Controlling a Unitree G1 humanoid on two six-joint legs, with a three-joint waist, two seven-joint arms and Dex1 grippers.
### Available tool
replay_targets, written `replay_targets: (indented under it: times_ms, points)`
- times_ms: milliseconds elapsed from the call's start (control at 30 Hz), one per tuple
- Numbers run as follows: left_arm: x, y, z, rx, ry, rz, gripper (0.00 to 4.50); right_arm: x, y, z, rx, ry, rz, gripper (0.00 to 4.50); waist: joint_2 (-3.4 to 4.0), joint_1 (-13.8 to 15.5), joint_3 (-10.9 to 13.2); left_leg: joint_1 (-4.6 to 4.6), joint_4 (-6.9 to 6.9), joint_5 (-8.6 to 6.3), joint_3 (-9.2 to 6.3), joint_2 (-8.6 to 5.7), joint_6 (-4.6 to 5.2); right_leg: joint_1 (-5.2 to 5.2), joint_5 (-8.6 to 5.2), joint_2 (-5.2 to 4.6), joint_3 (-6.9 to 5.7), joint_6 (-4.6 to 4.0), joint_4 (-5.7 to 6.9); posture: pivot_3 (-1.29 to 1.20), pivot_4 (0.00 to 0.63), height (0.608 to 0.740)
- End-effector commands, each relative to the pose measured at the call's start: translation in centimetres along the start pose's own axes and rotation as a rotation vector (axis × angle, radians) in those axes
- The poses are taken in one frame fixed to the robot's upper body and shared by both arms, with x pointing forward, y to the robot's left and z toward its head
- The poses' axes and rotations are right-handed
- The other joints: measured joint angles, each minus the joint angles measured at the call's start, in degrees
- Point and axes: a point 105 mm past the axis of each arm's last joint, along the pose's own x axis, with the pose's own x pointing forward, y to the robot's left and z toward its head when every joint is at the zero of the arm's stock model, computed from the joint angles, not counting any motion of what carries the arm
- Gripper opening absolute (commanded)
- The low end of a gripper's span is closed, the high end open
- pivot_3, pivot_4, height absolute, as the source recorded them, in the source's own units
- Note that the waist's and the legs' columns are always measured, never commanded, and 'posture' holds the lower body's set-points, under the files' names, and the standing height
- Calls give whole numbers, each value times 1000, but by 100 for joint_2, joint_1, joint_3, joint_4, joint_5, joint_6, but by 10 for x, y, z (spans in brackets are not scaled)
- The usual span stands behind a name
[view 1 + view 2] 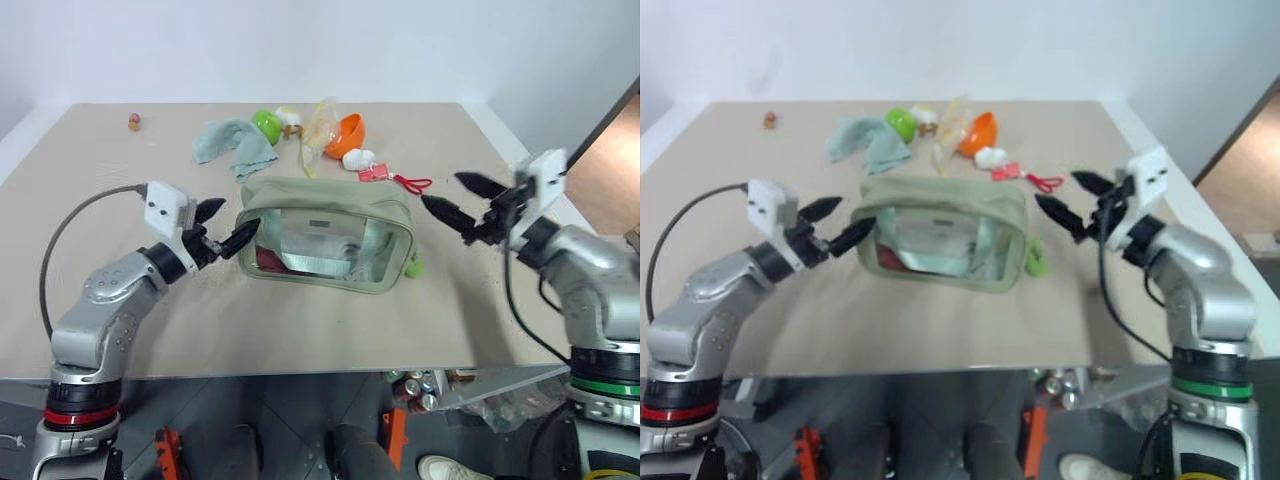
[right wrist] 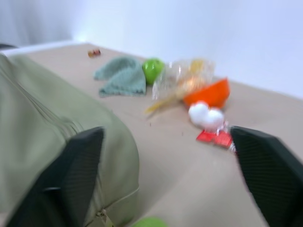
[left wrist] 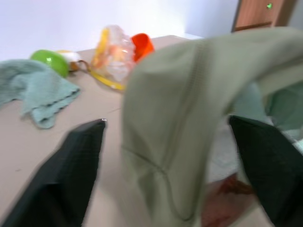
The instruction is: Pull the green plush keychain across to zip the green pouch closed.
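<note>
Head view: green pouch [image 1: 326, 236] is sitting mid-bench [image 1: 120, 310]; green plush keychain [image 1: 413, 266] is hanging at its right end, so zip looks pulled across. Left gripper [image 1: 226, 226] w/ fingers spread is straddling pouch's left end; right gripper [image 1: 463, 203] is hovering released, apart. Left wrist: fingers [image 3: 71, 165] are flanking fabric, not pinching. Right wrist: keychain is peeking below. Next: prob. just backing off.

We see the pouch [image 1: 326, 235] mid-desk [image 1: 120, 300], keychain [image 1: 414, 266] at its right end, cloth [image 1: 234, 143], ball [image 1: 267, 125] and bowl [image 1: 350, 133] behind, a claw on either side.
</note>
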Motion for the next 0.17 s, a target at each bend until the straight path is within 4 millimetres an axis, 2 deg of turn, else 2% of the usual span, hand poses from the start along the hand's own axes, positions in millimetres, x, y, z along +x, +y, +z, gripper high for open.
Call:
replay_targets:
  times_ms: [33, 100, 167]
  points:
    - [-21, 8, 26, 11, -49, -2, 4445, -17, 3, 20, 15, -38, 16, 4448, 0, -13, 1, -1, 0, 0, 1, 0, 0, -3, 0, 0, 1, -1, 0, 0, 150, 740]
    - [-33, 15, 17, 101, 28, 56, 4445, -23, 15, 13, -5, -1, 42, 4448, 0, -17, 0, 3, -2, -1, 3, 2, 1, -1, -1, 0, 3, -3, 0, 0, 150, 740]
    - [-46, 20, 1, 136, 114, 96, 4445, -29, 30, -5, -21, 44, 64, 4448, 0, -14, 0, 8, -8, -2, 4, 2, 1, 1, -8, 0, 4, -6, 0, 0, 150, 740]
